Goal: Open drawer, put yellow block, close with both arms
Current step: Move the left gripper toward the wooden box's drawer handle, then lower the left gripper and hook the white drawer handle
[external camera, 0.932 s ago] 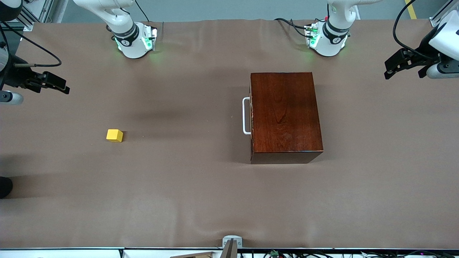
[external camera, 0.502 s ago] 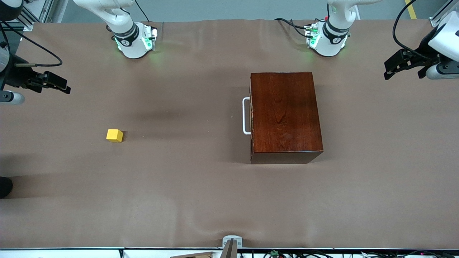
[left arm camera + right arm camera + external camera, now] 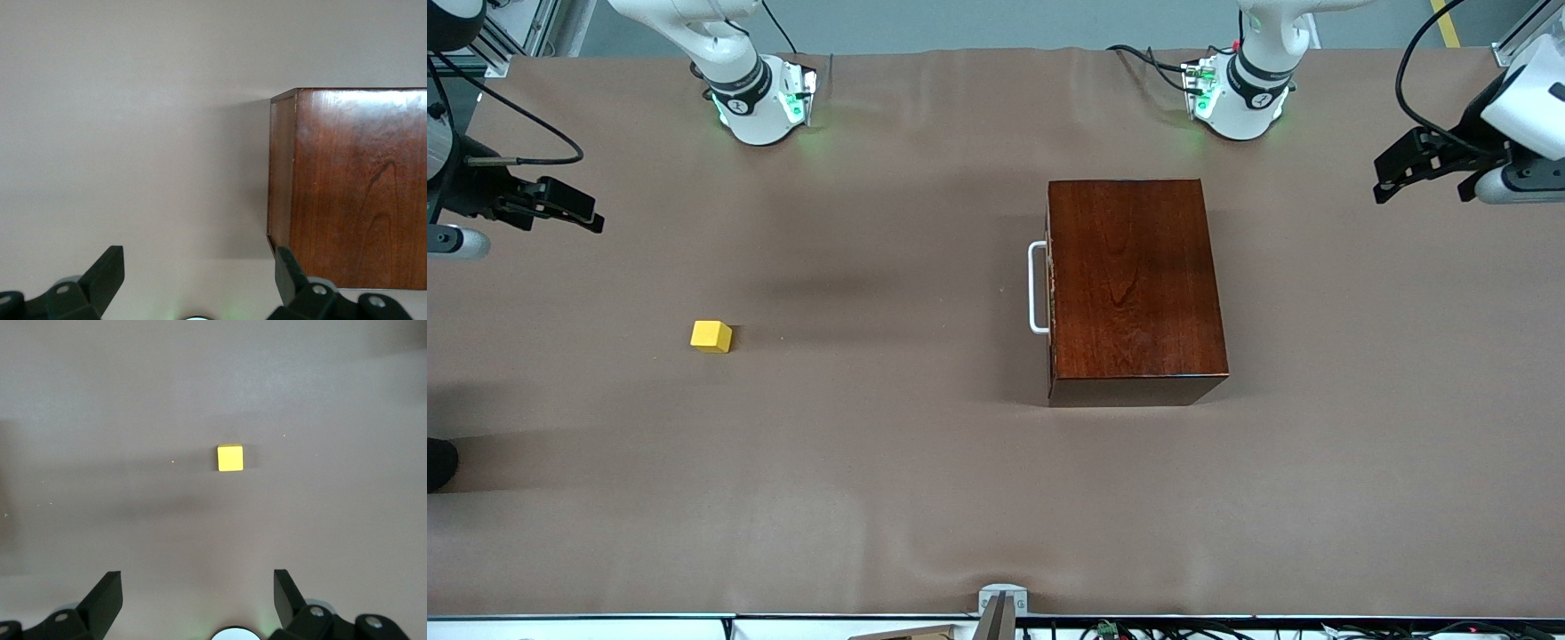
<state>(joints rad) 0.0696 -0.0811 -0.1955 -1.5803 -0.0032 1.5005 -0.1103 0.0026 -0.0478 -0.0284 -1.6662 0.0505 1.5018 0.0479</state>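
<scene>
The dark mahogany box (image 3: 1134,289) stands on the brown table, its drawer shut, with the white loop handle (image 3: 1036,286) facing the right arm's end. The yellow block (image 3: 711,336) lies alone on the cloth toward that end, and the right wrist view shows the yellow block (image 3: 230,458) too. My right gripper (image 3: 574,212) hangs open and empty over the table's edge at its own end; in its wrist view the right gripper (image 3: 198,590) points toward the block. My left gripper (image 3: 1400,173) hangs open and empty over the left arm's end. The left gripper (image 3: 198,267) looks at a corner of the box (image 3: 353,187).
A brown cloth (image 3: 889,462) covers the whole table. The two arm bases (image 3: 760,98) (image 3: 1240,93) stand along the edge farthest from the front camera. A small metal bracket (image 3: 1000,604) sits at the nearest edge.
The left gripper has drifted slightly toward the box. The right gripper has shifted very little. Block and box have not moved.
</scene>
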